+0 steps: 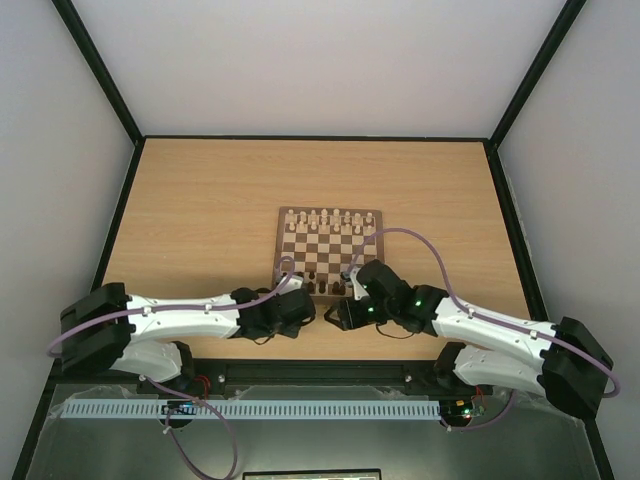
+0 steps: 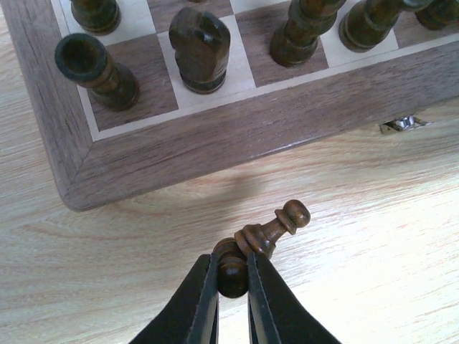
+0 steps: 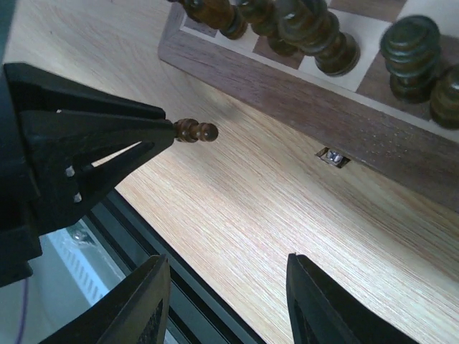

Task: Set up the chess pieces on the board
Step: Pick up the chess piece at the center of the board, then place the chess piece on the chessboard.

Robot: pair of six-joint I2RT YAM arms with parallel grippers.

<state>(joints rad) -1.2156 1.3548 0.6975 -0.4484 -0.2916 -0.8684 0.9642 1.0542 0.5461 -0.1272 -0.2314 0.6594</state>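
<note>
I have the left gripper point(image 2: 233, 269) clamped on the base of a dark chess piece point(image 2: 267, 233), tipped sideways over the table point(image 2: 93, 287) just off the board point(image 2: 215, 140) for carrying in, while the right gripper point(image 3: 226, 261) hangs parted, empty.

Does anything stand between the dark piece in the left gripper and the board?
Nothing visible lies on the table between the dark piece, clamped in the left gripper, and the board edge. Beyond it, the rook and knight crowd the near row.
</note>
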